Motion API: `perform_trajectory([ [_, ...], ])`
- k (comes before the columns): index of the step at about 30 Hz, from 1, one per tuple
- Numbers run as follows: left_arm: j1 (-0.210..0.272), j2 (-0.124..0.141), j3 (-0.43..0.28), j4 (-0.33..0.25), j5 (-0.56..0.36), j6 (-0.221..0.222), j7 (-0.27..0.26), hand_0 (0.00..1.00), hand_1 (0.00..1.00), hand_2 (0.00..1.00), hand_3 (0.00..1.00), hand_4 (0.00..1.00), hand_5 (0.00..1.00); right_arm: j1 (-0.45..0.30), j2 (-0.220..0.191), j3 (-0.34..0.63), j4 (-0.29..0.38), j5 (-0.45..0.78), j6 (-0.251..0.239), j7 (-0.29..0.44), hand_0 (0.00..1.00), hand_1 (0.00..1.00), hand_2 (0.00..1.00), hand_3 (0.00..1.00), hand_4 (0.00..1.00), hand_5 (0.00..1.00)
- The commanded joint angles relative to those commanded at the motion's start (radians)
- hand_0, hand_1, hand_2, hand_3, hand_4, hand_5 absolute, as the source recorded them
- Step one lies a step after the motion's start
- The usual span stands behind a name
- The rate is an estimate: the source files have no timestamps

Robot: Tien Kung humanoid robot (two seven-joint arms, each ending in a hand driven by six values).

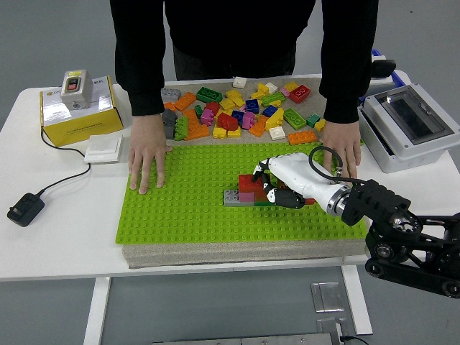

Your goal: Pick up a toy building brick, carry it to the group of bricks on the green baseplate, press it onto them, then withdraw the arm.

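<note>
Right hand (277,188): my white hand lies low over the group of bricks (248,190), fingers curled down on it; I can't tell whether a brick is under the fingers or already seated.
Baseplate (187,212): green, on a grey pad on the white surface (65,241), carrying the group right of centre.
Person: both hands flat on the baseplate's far edge, one (147,159) at its left end, one (343,149) just behind my wrist.
Loose bricks (237,108): a heap beyond the baseplate, well apart from my hand.
Step, as I judge it: pressing. I'd push straight down, keep the studs lined up, then lift cleanly without dragging the group sideways.
Left arm: not in view.
</note>
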Motion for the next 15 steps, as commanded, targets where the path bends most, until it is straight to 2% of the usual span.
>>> perform_trajectory([
  [9, 0.008, -0.004, -0.002, 0.000, 0.001, -0.005, 0.009, 0.610, 0.599, 0.436, 0.589, 0.173, 0.616, -0.018, -0.025, 0.097, 0.038, -0.012, -0.043, 0.014, 0.002, 0.105, 0.651, 0.626, 0.020, 0.274],
  [12, 0.010, -0.003, 0.000, 0.000, -0.001, -0.006, 0.011, 0.610, 0.599, 0.436, 0.589, 0.173, 0.616, -0.041, -0.036, 0.146, 0.052, -0.018, -0.057, 0.019, 0.002, 0.105, 0.651, 0.626, 0.020, 0.274],
  [13, 0.011, -0.003, -0.001, 0.000, -0.001, -0.007, 0.011, 0.610, 0.600, 0.437, 0.589, 0.173, 0.616, -0.050, -0.039, 0.164, 0.056, -0.021, -0.061, 0.020, 0.002, 0.114, 0.664, 0.650, 0.062, 0.255],
  [15, 0.012, -0.003, 0.000, 0.000, -0.002, -0.007, 0.012, 0.610, 0.600, 0.437, 0.589, 0.173, 0.616, -0.075, -0.044, 0.200, 0.061, -0.026, -0.067, 0.022, 0.002, 0.114, 0.664, 0.650, 0.062, 0.255],
])
